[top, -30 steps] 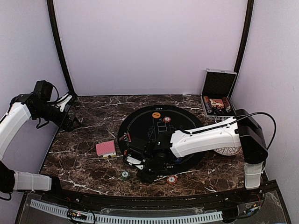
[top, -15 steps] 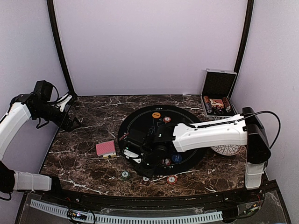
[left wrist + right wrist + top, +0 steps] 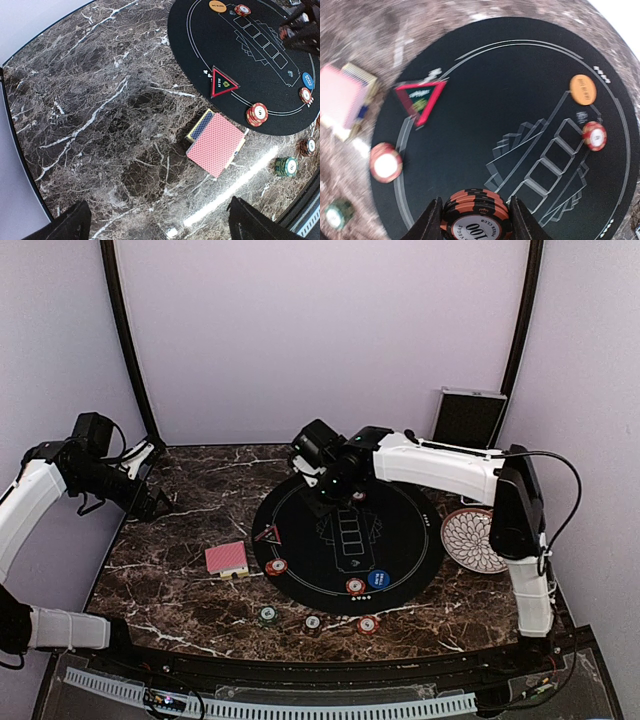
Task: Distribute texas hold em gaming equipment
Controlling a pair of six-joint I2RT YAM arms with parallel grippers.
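Chip stack (image 3: 476, 212): orange-red chips, clenched edge-on between the fingers of the right gripper (image 3: 335, 480) and carried clear above the black mat (image 3: 400, 530). The facing chip reads 100.
Right arm: no longer low over the near rim of the mat, as it was a second ago. It now stretches leftward across to the far side, gripper tipped down by the orange button (image 3: 583, 89) and the far red chip (image 3: 594, 135).
Near rim: the spot the gripper has left is in plain view. The mat chip (image 3: 355, 586) and blue button (image 3: 377, 579) lie on the mat. Just off it on the marble lie the green chip (image 3: 268, 615), middle chip (image 3: 313, 622) and near red chip (image 3: 368, 624), in a row.
Meaning (a judgement): the near seats look served and the stack is likely bound for a far seat, so the sharing-out is partway.
Plate (image 3: 478, 538): at right, uncovered now that the arm has swung off it.
Cards (image 3: 216, 144): red-backed deck on the marble left of the mat, with the red chip pile (image 3: 257, 114) near it on the mat's rim.
Left gripper (image 3: 158, 215): jaws spread wide, nothing in them (arm parked at far left, looking down on the deck).
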